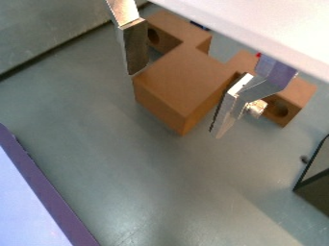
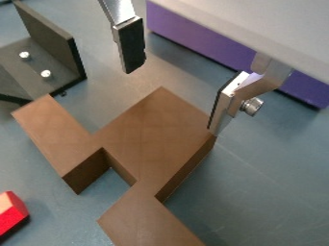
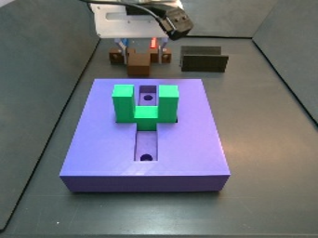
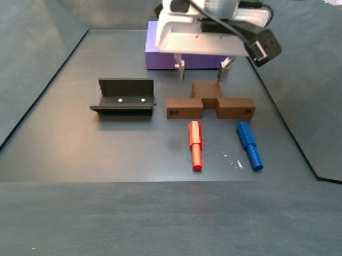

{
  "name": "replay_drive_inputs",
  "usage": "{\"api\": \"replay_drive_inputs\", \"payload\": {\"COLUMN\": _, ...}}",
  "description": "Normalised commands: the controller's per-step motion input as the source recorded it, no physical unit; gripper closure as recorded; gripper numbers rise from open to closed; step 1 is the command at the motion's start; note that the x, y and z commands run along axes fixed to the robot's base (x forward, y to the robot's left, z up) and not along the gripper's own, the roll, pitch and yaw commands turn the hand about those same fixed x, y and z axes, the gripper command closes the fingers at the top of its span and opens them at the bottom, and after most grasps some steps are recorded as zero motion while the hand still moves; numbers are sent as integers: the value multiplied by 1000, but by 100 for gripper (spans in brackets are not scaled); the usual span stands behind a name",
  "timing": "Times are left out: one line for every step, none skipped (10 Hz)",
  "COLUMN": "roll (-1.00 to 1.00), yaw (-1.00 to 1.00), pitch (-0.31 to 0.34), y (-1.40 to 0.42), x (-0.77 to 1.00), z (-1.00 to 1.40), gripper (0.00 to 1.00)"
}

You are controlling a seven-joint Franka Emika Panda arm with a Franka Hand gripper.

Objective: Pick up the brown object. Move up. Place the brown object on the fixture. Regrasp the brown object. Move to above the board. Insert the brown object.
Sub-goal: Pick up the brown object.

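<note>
The brown object [image 1: 180,86], a wood-coloured T-shaped block with round holes in its arms, lies flat on the grey floor; it shows in both side views [image 3: 137,59] [image 4: 207,103]. My gripper [image 1: 183,85] is open and low over it, with one silver finger on each side of its stem and a gap at each pad. It also shows in a wrist view [image 2: 180,82]. The dark fixture [image 4: 123,97] stands to one side of the block [image 2: 45,58]. The purple board [image 3: 187,139] carries a green U-shaped block [image 3: 145,102].
A red peg [image 4: 195,145] and a blue peg [image 4: 249,145] lie on the floor beside the brown object, on the side away from the board. The board's edge [image 2: 218,53] lies close behind the gripper. Dark walls ring the floor.
</note>
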Motion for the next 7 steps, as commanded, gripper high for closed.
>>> {"api": "replay_drive_inputs", "payload": {"roll": 0, "yaw": 0, "pitch": -4, "y": 29, "x": -303, "z": -6, "gripper": 0}}
{"api": "replay_drive_inputs", "payload": {"roll": 90, "yaw": 17, "pitch": -64, "y": -26, "x": -294, "z": 89, "gripper": 0}}
{"api": "replay_drive_inputs", "payload": {"roll": 134, "yaw": 0, "pitch": -54, "y": -37, "x": -123, "z": -54, "gripper": 0}}
{"api": "replay_drive_inputs", "payload": {"roll": 150, "yaw": 0, "pitch": -7, "y": 0, "x": 0, "z": -237, "gripper": 0}}
{"api": "replay_drive_inputs", "payload": {"roll": 206, "yaw": 0, "pitch": 0, "y": 0, "x": 151, "z": -211, "gripper": 0}}
{"api": "replay_drive_inputs", "payload": {"roll": 267, "yaw": 0, "pitch": 0, "y": 0, "x": 214, "z": -197, "gripper": 0}}
{"api": "replay_drive_inputs", "payload": {"roll": 291, "yaw": 0, "pitch": 0, "y": 0, "x": 86, "z": -217, "gripper": 0}}
